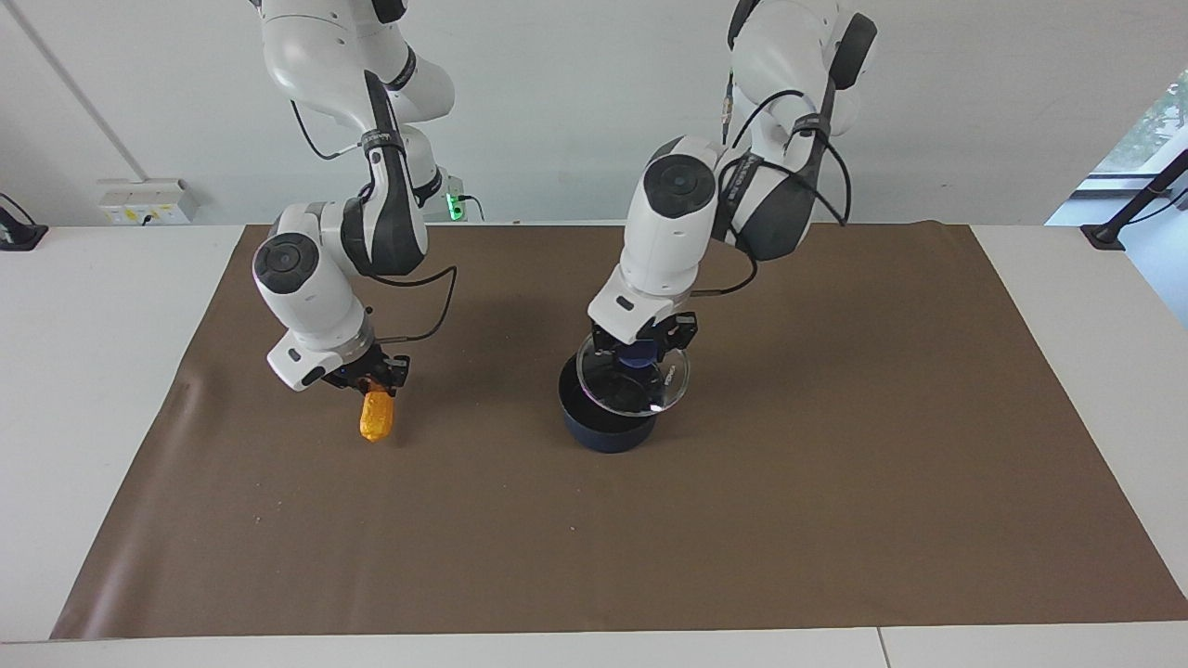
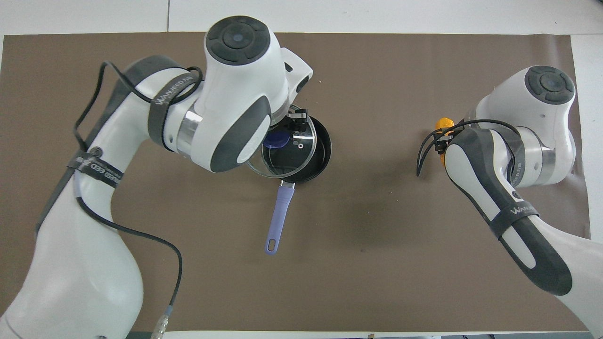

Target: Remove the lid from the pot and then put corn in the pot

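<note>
My left gripper [image 1: 640,351] is shut on the blue knob [image 1: 639,353] of the glass lid [image 1: 640,385]. It holds the lid tilted just above the dark blue pot [image 1: 605,429], shifted toward the left arm's end. In the overhead view the lid [image 2: 288,157] covers part of the pot's black inside [image 2: 321,149]; the pot's light blue handle [image 2: 279,216] points toward the robots. My right gripper [image 1: 373,378] is shut on the top of the orange-yellow corn [image 1: 376,416], which hangs upright over the mat toward the right arm's end. Only a bit of the corn [image 2: 443,124] shows from overhead.
A brown mat [image 1: 742,520] covers the white table [image 1: 83,371]. A power socket [image 1: 144,201] sits at the wall beside the right arm's end.
</note>
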`<state>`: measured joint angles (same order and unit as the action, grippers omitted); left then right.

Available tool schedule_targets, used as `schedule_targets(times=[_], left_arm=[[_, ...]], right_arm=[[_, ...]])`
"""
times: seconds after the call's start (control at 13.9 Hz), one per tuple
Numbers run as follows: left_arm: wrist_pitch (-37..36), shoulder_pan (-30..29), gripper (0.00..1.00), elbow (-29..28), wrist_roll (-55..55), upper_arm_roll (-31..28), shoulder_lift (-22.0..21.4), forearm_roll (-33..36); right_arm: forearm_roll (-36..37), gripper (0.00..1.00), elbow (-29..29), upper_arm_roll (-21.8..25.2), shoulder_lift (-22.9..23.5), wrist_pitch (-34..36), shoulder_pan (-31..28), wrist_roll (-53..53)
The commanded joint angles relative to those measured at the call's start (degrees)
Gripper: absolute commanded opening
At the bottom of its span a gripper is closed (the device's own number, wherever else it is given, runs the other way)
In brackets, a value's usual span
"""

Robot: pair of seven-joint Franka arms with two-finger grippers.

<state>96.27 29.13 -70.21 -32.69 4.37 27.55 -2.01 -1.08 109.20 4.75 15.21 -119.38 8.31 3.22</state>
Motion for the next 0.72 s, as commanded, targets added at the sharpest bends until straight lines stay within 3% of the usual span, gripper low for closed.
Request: schedule_targets(times=[0.0,0.14,0.36,0.65], left_arm=[[-4.06,-7.66,0.00,-0.89,2.70,0.02,-4.51,-1.51],[-6.61,-14.85,0.00,-1.42,11.02,0.11,-5.40,-1.59],[-2.34,-25.84,0.00,-10.79,22.54,-0.07,-9.25,-1.42],[14.26,-34.12,0.00,-31.70,30.40,-0.42,-15.85,-0.89]], right_arm=[[-0.94,0.00,-4.15,-2.01,-0.26,2.91,1.26,1.26],[-0.94,0.00,-12.12,-4.30,0.43,8.52,4.15,6.67],[-0.94,0.00,-22.34,-4.92,4.56,10.84,12.67,19.51],[-0.24,0.00,-22.72,-5.01,9.38,4.01,23.38,32.78]])
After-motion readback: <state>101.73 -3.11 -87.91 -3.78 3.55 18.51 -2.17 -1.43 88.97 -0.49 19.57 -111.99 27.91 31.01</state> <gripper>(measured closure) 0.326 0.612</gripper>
